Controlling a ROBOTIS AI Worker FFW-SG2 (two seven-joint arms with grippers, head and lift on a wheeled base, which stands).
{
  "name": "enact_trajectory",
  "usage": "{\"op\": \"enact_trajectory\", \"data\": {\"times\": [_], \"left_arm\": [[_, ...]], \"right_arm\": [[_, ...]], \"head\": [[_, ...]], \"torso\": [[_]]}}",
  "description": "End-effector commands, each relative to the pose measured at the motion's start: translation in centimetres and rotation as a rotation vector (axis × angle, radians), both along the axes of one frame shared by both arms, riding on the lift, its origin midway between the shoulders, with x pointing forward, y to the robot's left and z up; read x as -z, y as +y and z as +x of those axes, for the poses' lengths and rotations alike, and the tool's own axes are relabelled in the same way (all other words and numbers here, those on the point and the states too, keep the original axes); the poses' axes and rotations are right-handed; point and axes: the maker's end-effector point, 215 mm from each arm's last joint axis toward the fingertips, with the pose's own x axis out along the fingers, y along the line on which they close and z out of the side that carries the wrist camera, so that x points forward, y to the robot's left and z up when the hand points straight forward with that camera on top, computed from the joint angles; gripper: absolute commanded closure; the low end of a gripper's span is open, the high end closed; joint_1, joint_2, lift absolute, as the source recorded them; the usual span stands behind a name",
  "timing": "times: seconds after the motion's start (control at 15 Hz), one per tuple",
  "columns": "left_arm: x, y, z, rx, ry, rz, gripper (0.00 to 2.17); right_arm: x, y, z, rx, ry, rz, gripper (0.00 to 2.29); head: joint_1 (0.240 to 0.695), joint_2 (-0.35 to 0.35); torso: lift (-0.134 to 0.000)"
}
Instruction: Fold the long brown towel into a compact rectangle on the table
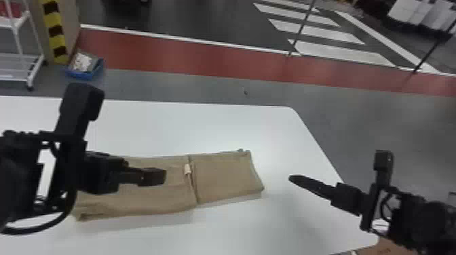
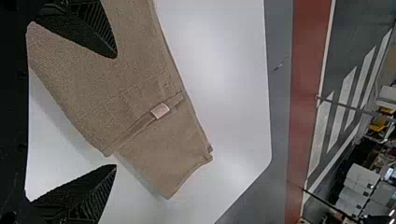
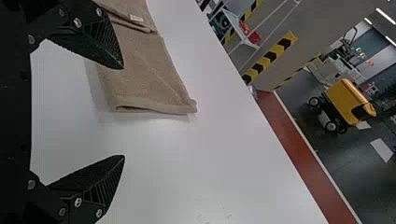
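The towel lay flat in folded layers on the tabletop, running roughly along the far edge, one end toward the right edge, a pale tag near its middle. The left hand hung wide over it; the right hand, also wide, hung between that end and the right edge.

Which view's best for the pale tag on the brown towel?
Left wrist view: the pale tag shows largest, unobstructed, on the brown towel. Head view shows it smaller, beside the line across the towel; right wrist view shows it as a narrow strip.
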Motion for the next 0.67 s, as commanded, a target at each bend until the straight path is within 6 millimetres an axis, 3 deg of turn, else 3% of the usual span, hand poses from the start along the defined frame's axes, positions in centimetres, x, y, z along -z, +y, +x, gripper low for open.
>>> {"op": "enact_trajectory", "data": {"times": [0.0, 0.2, 0.27, 0.33, 0.47, 0.6], "left_arm": [[0.4, 4.1, -0.3, -0.085, 0.019, -0.032, 0.04], [1.9, 11.1, -1.0, -0.206, 0.049, -0.038, 0.04], [2.4, 13.1, -1.4, -0.233, 0.061, -0.041, 0.04], [2.8, 14.6, -1.8, -0.252, 0.069, -0.036, 0.04], [3.2, 16.9, -2.6, -0.277, 0.079, -0.031, 0.04], [3.8, 17.9, -3.2, -0.291, 0.093, -0.031, 0.04]], "right_arm": [[-0.7, 4.1, 1.5, -0.066, -0.023, 0.019, 0.23], [-0.8, 9.9, 3.8, -0.152, -0.028, -0.005, 0.23], [-1.0, 12.3, 4.5, -0.194, -0.033, -0.009, 0.23], [-0.9, 14.2, 5.0, -0.223, -0.034, -0.012, 0.23], [-1.0, 18.8, 6.1, -0.286, -0.041, -0.033, 0.23], [-1.1, 21.8, 6.7, -0.329, -0.047, -0.056, 0.24]], "head": [[0.695, -0.350], [0.695, -0.350], [0.695, -0.315], [0.695, -0.232], [0.695, -0.149], [0.695, -0.075]], "torso": [[-0.123], [-0.123], [-0.123], [-0.123], [-0.123], [-0.123]]}}
